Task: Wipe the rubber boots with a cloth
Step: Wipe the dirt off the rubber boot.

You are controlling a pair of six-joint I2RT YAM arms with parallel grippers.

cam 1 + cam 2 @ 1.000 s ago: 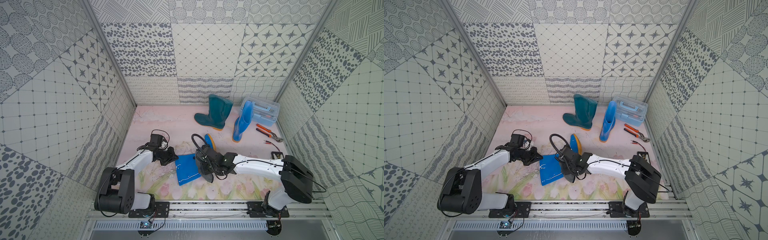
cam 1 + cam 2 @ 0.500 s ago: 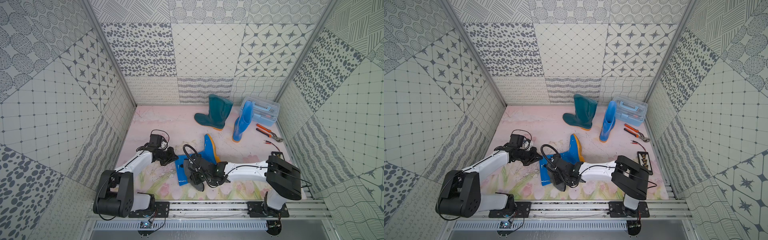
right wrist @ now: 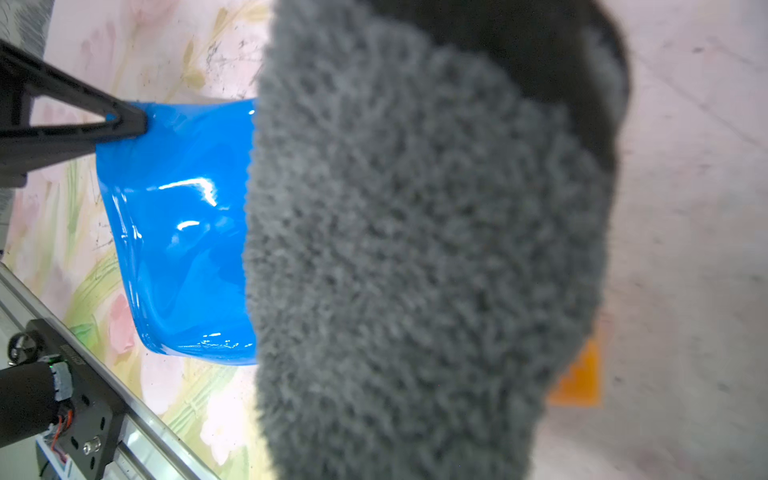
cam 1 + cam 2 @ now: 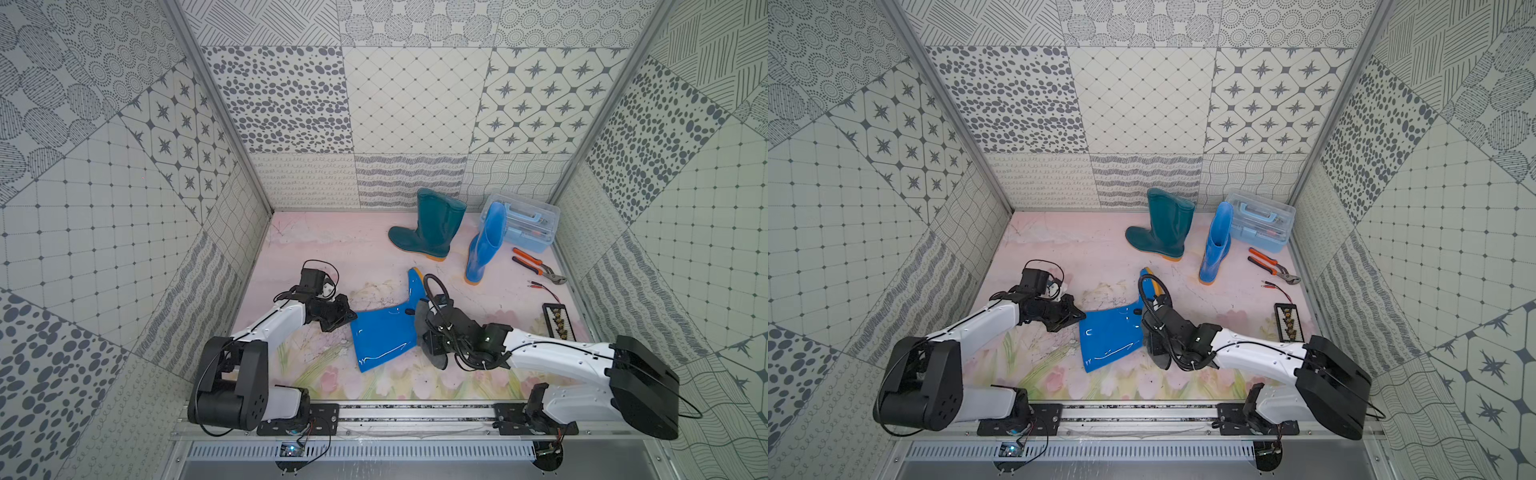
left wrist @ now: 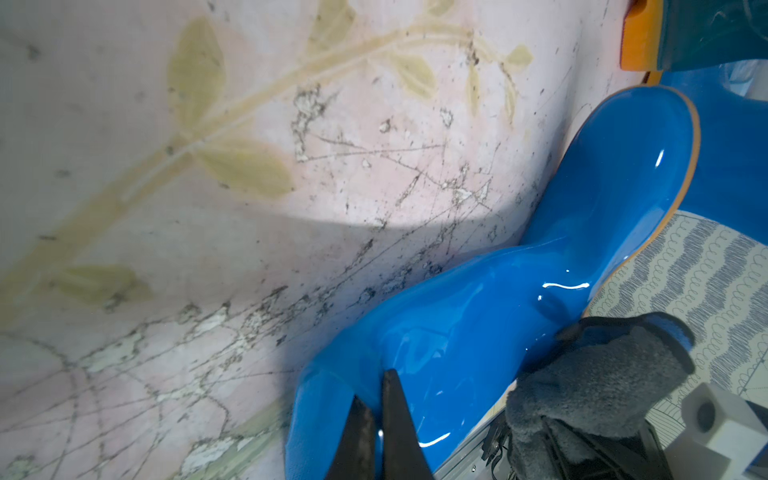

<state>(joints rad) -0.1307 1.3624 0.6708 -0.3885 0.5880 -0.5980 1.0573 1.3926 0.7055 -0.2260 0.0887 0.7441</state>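
- Found blue boot (image 4: 384, 334) lying on its side at front centre of desk (image 4: 324, 249), foot toward the back.
- Noted green boot (image 4: 432, 232) and second blue boot (image 4: 484, 245) upright at the rear.
- Logged left hand (image 5: 376, 399) pressed together on the shaft rim, pinning it.
- Logged right hand (image 4: 432, 336) pinching cloth (image 3: 415, 249) against the ankle, jaws buried in pile.
- Judged boot light, glossy, slippery, with a shaft soft enough to flatten; best gripped at the rim.
- Judged cloth limp and fluffy; best held bunched.
- Saw cloth drawn back from mid-shaft to ankle since half a second before; saw left hand unmoved.
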